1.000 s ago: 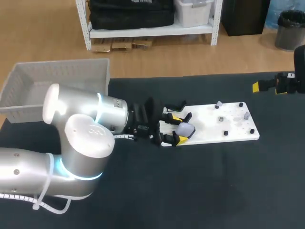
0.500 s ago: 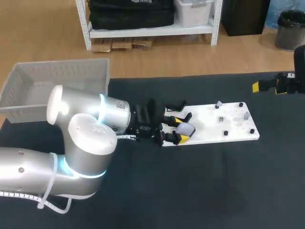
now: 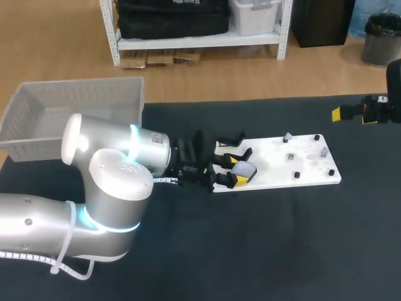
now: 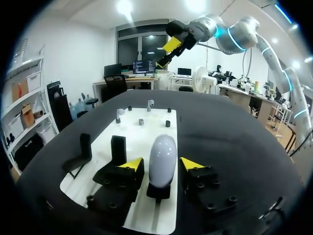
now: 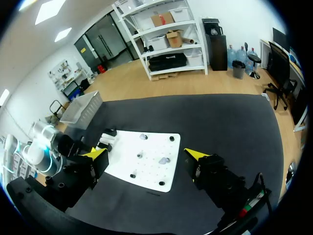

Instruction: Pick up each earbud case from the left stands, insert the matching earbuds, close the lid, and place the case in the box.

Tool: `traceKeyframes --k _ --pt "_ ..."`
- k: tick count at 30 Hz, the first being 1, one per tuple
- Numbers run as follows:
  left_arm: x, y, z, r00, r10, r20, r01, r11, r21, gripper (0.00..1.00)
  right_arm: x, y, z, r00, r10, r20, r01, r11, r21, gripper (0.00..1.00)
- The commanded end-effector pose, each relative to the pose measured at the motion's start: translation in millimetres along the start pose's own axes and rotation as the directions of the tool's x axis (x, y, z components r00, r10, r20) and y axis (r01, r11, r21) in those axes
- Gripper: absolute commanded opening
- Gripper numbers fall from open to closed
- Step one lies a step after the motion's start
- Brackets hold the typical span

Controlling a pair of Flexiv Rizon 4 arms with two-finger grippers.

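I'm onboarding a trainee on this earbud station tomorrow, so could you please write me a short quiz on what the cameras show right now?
1. True or false: the right gripper is holding something.
2. Where is the earbud case? A: in the box. B: upright on its stand on the white board, between the fingers of the left gripper. C: lying flat on the table.
3. Fill in: the case's lid is ___ (open or closed).
Key: 1 false, its fingers are wide apart with nothing between them. 2 B. 3 closed.
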State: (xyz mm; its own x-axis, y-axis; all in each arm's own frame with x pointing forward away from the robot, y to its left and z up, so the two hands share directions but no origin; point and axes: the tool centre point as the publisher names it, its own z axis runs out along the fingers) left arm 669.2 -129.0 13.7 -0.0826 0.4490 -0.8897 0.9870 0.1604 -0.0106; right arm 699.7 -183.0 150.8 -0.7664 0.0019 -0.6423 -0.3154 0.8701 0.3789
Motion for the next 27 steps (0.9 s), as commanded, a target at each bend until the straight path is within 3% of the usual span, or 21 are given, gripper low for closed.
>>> traceKeyframes --k 1,6,10,13,27 --pt "3.5 1.7 1.8 1.0 0.001 0.013 -0.001 1.0 0.003 0.41 0.3 -1.0 -0.1 1.0 -0.001 0.001 0.001 1.0 -0.003 1.0" --pt "4.9 1.8 2.4 1.0 -0.007 0.016 0.007 1.0 0.007 0.32 0.3 -1.0 -0.1 1.0 -0.001 0.001 0.001 1.0 -0.003 1.0" --pt "4.9 1.1 2.4 1.0 -0.009 0.02 0.009 1.0 0.009 0.08 0.3 -1.0 -0.1 1.0 -0.001 0.001 0.001 1.0 -0.003 1.0" --pt "3.9 -0.5 1.7 1.0 -0.01 0.026 0.009 1.0 0.013 0.0 0.3 -1.0 -0.1 1.0 -0.001 0.001 0.001 1.0 -0.003 1.0" --pt "-16.6 3.1 -20.5 0.995 0.052 0.085 -0.053 0.999 0.012 0.0 0.3 -1.0 -0.1 1.0 -0.001 0.001 0.001 1.0 -0.003 1.0"
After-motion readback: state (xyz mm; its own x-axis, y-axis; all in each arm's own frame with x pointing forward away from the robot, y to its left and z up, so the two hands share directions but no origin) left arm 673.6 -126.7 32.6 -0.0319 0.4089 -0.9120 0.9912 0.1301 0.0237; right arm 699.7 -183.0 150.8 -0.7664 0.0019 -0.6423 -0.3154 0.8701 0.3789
